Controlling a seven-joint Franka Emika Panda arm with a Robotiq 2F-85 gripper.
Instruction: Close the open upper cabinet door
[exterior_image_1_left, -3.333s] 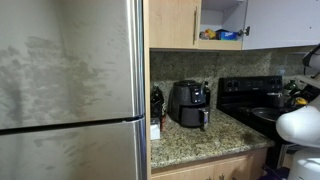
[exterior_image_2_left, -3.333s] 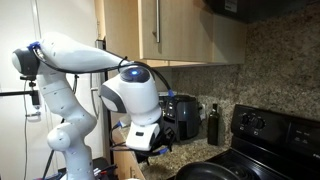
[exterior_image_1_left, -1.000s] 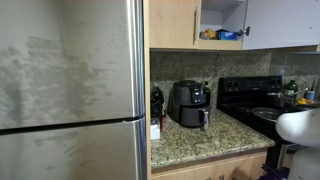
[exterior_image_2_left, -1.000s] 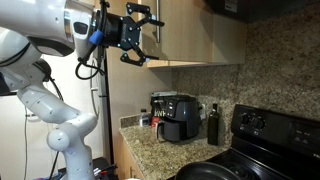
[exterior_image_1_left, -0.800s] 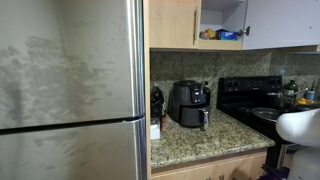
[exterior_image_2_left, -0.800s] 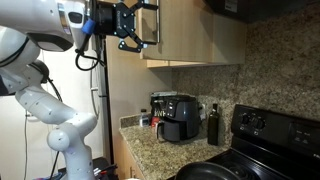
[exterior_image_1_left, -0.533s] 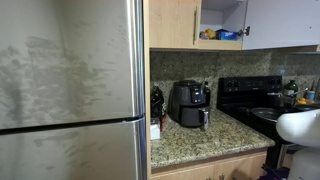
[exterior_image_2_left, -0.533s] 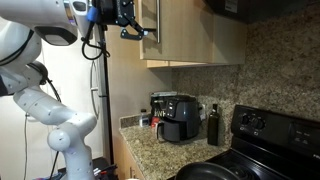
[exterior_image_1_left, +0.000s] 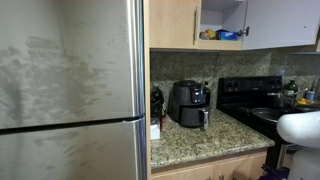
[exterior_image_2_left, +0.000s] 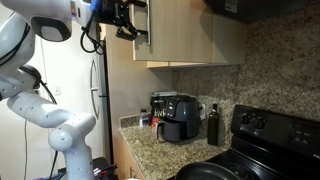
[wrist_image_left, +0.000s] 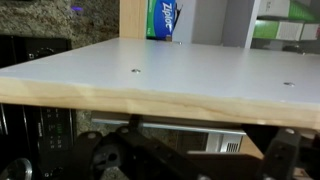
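Observation:
The upper cabinet door (exterior_image_1_left: 282, 22) stands swung open and looks pale whitish in an exterior view, right of the open compartment. In an exterior view its tan front (exterior_image_2_left: 172, 30) faces the camera, and my gripper (exterior_image_2_left: 130, 18) is at its left edge, high up. In the wrist view the door's pale inner face (wrist_image_left: 170, 70) and tan edge fill the frame just above my gripper (wrist_image_left: 200, 152). The jaws are spread wide and hold nothing. Whether they touch the door I cannot tell.
A blue Ziploc box (wrist_image_left: 160, 18) sits inside the open cabinet (exterior_image_1_left: 222, 33). A fixed tan door (exterior_image_1_left: 173, 22) and a steel refrigerator (exterior_image_1_left: 70, 90) are to one side. A black air fryer (exterior_image_1_left: 189, 103), bottles and a stove (exterior_image_1_left: 255, 100) sit below on the granite counter.
My gripper has risen and moved right up to the door's edge. The door itself has swung slightly toward closed.

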